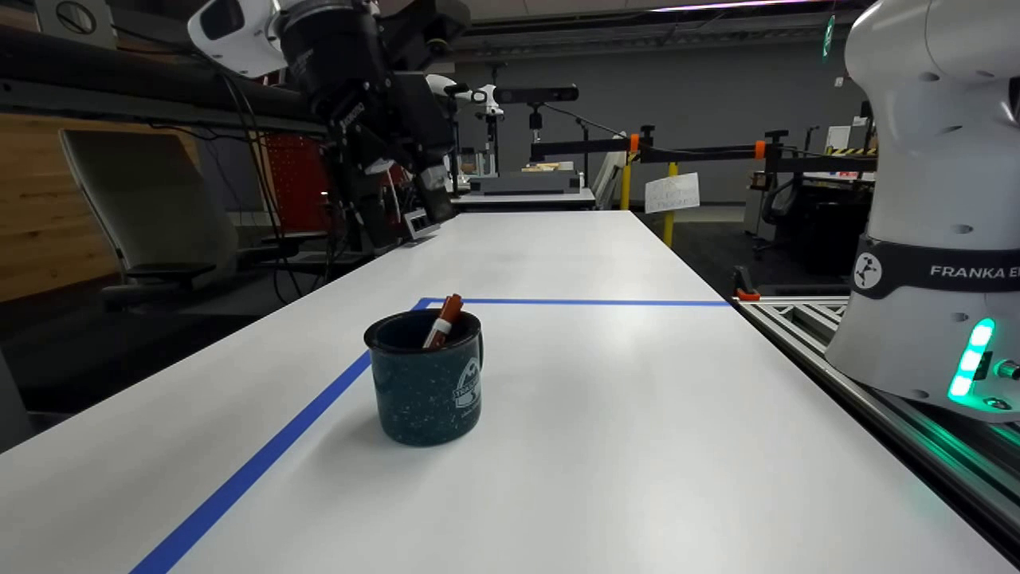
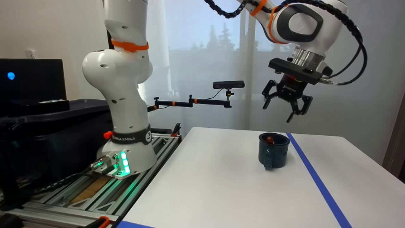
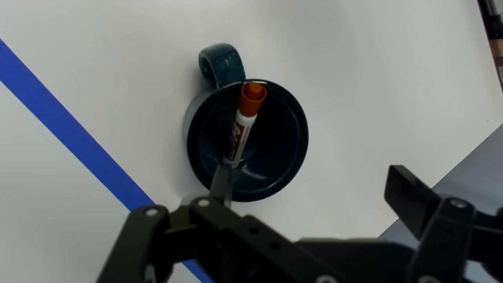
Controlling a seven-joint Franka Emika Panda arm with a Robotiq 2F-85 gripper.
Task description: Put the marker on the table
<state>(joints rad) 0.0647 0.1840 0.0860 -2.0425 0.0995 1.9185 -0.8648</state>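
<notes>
Robotiq two-finger gripper [image 2: 276, 114], fingers spread, nothing held, raised in the air. Orange-capped marker [image 3: 242, 125], below the gripper and toward the finger at left in the wrist view, cap up, long axis roughly crossing the line between fingertips, which should suit a pinch. Container: dark teal speckled mug [image 1: 418, 399], marker leaning inside, standing upright on the white tabletop [image 2: 205, 177].

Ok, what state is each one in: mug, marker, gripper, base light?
Mug: upright on the table.
Marker: leaning inside the mug, reddish-orange end up, looks capped; not on the table yet.
Gripper: open, empty, clear of the mug.
Base light: lit green.
</notes>
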